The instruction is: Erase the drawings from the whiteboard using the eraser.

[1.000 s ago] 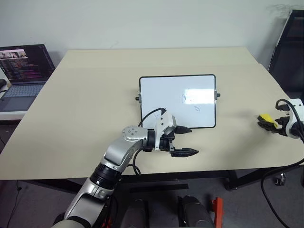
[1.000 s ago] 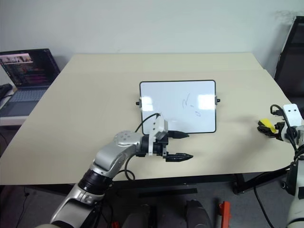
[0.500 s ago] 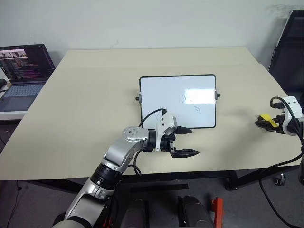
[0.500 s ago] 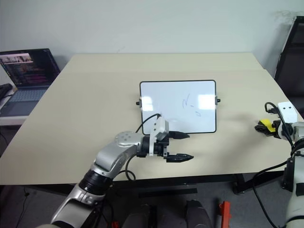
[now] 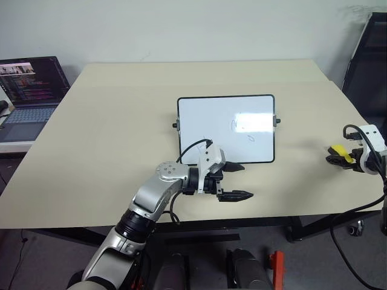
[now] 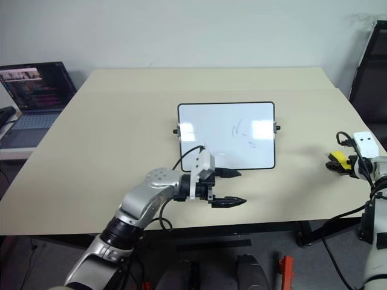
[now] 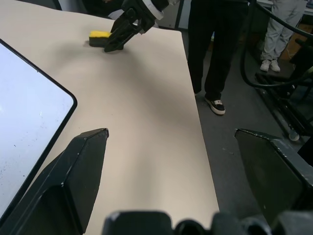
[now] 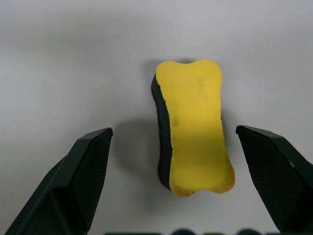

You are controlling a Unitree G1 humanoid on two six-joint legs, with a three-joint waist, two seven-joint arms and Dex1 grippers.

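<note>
Beige desk with the whiteboard propped up near its middle, black frame, small knobs on both short sides. The drawings are a few faint dark scribbles on the board's right half, a bigger squiggle and a small loop just below it (glare sits over part of them). Left hand hovers over the desk at the board's near edge, pointing toward the right, fingers spread wide and holding nothing; the upper finger overlaps the board's near frame in the head views, contact cannot be told. The eraser, yellow top with black base, lies on the desk near its right edge, well apart from the whiteboard. Right hand is down at the eraser, fingers wide; in the right wrist view the two black fingers stand on either side of the eraser with clear gaps, not gripping it (eraser lies between them, lengthwise along the fingers). The left wrist view shows the same from afar: right hand tips at the eraser on the desk. Open laptop with a lit screen sits off the desk's left side. In the left wrist view, people's legs stand on the floor beyond the desk edge.
</note>
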